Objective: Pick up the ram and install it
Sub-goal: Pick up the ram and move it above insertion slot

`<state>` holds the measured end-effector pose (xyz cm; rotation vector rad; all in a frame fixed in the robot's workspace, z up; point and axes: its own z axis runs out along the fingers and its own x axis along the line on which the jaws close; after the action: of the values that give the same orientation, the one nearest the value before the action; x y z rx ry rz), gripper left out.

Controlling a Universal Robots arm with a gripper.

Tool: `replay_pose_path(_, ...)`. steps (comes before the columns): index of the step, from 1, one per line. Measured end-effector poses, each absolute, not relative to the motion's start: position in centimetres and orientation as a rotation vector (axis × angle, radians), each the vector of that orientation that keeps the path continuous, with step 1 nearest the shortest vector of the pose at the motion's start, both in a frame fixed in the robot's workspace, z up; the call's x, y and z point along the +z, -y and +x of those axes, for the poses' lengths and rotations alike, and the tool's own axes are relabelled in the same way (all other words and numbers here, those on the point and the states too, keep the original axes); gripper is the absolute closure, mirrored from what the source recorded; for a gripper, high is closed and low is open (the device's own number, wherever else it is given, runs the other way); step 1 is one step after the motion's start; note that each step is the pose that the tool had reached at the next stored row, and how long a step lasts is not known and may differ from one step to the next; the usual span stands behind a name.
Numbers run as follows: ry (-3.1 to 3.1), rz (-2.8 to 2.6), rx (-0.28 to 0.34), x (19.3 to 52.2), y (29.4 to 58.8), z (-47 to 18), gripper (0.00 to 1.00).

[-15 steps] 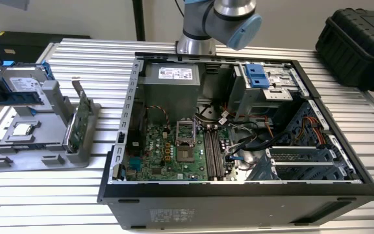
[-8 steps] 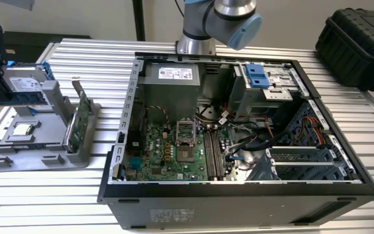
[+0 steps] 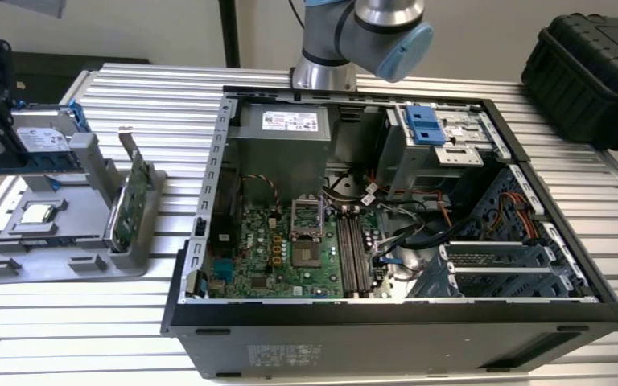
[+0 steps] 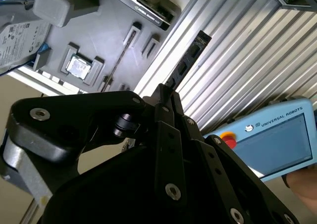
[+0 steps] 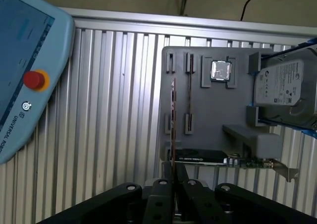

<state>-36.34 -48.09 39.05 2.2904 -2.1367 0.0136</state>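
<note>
Gripper [image 4: 167,94] fingers are pinched near the middle of the ram [image 4: 187,60]. The rest of the stick projects out on both sides of the tips. In the first wrist view the ram [image 5: 173,120] is edge-on. It runs along the edge of the grey parts tray [image 5: 208,110], where the tray meets the ribbed aluminium table [image 5: 114,110]. Can't tell whether the stick touches the tray. On the tray: CPU [image 5: 220,69], hard drive [image 5: 281,85] in a blue frame, green card [image 5: 203,156] with a metal bracket. A teach pendant [image 5: 25,45] with a red stop button is off to the side, apart from the tray. In the exterior view the gripper is at the exterior view's left, above the tray. The open PC case [image 3: 395,338] is well apart toward the exterior view's right, with its motherboard [image 3: 287,249] and memory slots [image 3: 354,253] exposed.
</note>
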Motion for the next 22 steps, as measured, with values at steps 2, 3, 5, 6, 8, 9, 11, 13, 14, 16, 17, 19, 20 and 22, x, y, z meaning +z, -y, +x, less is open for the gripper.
replay_pose_path(2, 2.137, 2.290, 0.014, 39.1, 48.1, -36.2, 1.00)
replay_pose_path(3, 2.137, 2.290, 0.014, 39.1, 48.1, -36.1, 1.00)
replay_pose_path(5, 2.137, 2.290, 0.014, 39.0, 48.1, -36.0, 1.00)
replay_pose_path(6, 2.137, 2.290, 0.014, 39.1, 48.1, -35.9, 1.00)
replay_pose_path(8, 2.137, 2.290, 0.014, 39.0, 48.1, -35.8, 1.00)
replay_pose_path(9, 2.137, 2.290, 0.014, 39.1, 48.1, -35.7, 1.00)
replay_pose_path(11, 2.137, 2.290, 0.014, 39.0, 48.1, -35.6, 1.00)
replay_pose_path(13, 2.137, 2.290, 0.014, 39.1, 48.1, -35.4, 1.00)
replay_pose_path(14, 2.137, 2.290, 0.014, 39.0, 48.1, -35.4, 1.00)
replay_pose_path(16, 2.137, 2.290, 0.014, 39.0, 48.1, -35.2, 1.00)
replay_pose_path(17, 2.137, 2.290, 0.014, 39.1, 48.1, -35.2, 1.00)
replay_pose_path(19, 2.137, 2.290, 0.014, 39.1, 48.1, -35.0, 1.00)
replay_pose_path(20, 2.137, 2.290, 0.014, 39.1, 48.1, -35.0, 1.00)
replay_pose_path(22, 2.137, 2.290, 0.014, 39.1, 48.1, -34.8, 1.00)
